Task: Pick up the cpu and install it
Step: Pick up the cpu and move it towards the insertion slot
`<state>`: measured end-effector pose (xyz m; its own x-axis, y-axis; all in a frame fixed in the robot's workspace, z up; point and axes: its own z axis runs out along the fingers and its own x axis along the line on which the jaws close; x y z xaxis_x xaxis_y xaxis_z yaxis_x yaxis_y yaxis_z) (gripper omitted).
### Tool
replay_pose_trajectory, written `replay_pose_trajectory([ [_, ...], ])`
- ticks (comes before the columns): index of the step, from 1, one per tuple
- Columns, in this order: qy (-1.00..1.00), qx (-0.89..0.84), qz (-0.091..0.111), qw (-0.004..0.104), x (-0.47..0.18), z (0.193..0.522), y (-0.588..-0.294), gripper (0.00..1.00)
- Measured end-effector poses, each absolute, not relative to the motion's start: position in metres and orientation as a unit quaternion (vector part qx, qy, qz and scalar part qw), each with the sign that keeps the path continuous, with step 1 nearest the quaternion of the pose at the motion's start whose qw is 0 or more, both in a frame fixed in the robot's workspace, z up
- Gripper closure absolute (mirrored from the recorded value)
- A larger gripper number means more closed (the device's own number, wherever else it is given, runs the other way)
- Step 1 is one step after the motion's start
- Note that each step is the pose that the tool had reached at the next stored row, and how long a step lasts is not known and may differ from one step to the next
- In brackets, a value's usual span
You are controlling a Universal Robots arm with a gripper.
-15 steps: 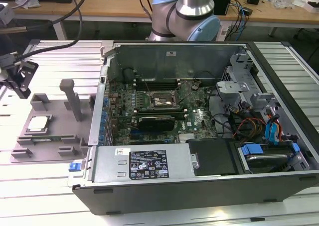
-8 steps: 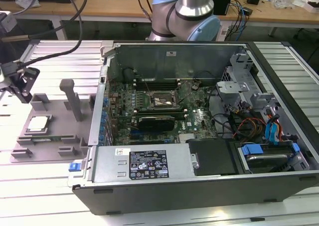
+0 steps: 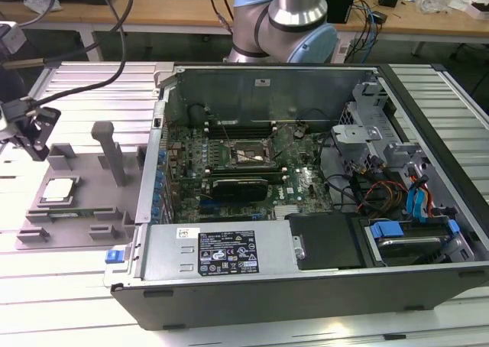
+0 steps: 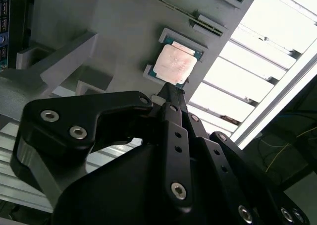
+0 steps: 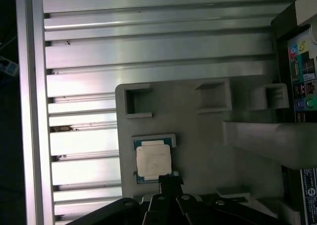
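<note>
The job has hardly begun. The cpu (image 3: 59, 189) is not picked up yet. It lies flat, shiny side up, in a small square pocket of the grey holder (image 3: 85, 180). That pocket is near the holder's corner, on the exterior view's left. The holder rests on the metal worktop (image 3: 84, 83), close to the worktop's edge on the exterior view's left. The open computer case (image 3: 306, 286) stands just beside the holder, on the other side of it. The tall grey post (image 3: 113, 154) of the holder stands between the cpu and the case.

Both big steps are left, I think: lifting the cpu, and putting it into the socket (image 3: 246, 157) on the board inside the case.

The arm's thick base (image 3: 286, 14) stands behind the case, at the far edge of the worktop. The gripper (image 3: 34, 142) is over the worktop on the exterior view's left. It hangs in the air above the holder's end and a little to the side of the cpu. It touches nothing.

In the second wrist view the gripper (image 4: 167, 88) points at the cpu (image 4: 173, 66). Its two fingertips meet in one thin black tip. They are squeezed together and nothing is between them. In the first wrist view that same tip lines up with one edge of the cpu (image 5: 154, 161).
</note>
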<state>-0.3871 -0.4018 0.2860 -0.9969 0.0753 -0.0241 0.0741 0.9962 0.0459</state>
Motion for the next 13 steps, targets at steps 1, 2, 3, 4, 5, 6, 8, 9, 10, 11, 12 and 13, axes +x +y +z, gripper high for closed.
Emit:
replay_pose_trajectory([
  [1, 0.999, 0.037, 0.022, 0.013, -0.387, 0.285, -0.402, 0.89],
  [2, 0.999, 0.037, 0.022, 0.013, -0.388, 0.284, -0.402, 0.89],
  [3, 0.999, 0.037, 0.022, 0.013, -0.388, 0.283, -0.402, 0.89],
  [4, 0.999, 0.037, 0.022, 0.013, -0.389, 0.282, -0.402, 0.89],
  [5, 0.999, 0.037, 0.022, 0.013, -0.389, 0.282, -0.402, 0.89],
  [6, 0.999, 0.037, 0.022, 0.013, -0.390, 0.281, -0.402, 0.89],
  [8, 0.999, 0.037, 0.022, 0.013, -0.391, 0.279, -0.402, 0.89],
  [9, 0.999, 0.037, 0.022, 0.013, -0.391, 0.278, -0.402, 0.89],
  [10, 0.999, 0.037, 0.022, 0.013, -0.392, 0.277, -0.402, 0.89],
  [11, 0.999, 0.037, 0.022, 0.013, -0.392, 0.276, -0.402, 0.89],
  [12, 0.999, 0.037, 0.022, 0.013, -0.392, 0.276, -0.402, 0.89],
  [13, 0.999, 0.037, 0.022, 0.013, -0.393, 0.275, -0.402, 0.89],
])
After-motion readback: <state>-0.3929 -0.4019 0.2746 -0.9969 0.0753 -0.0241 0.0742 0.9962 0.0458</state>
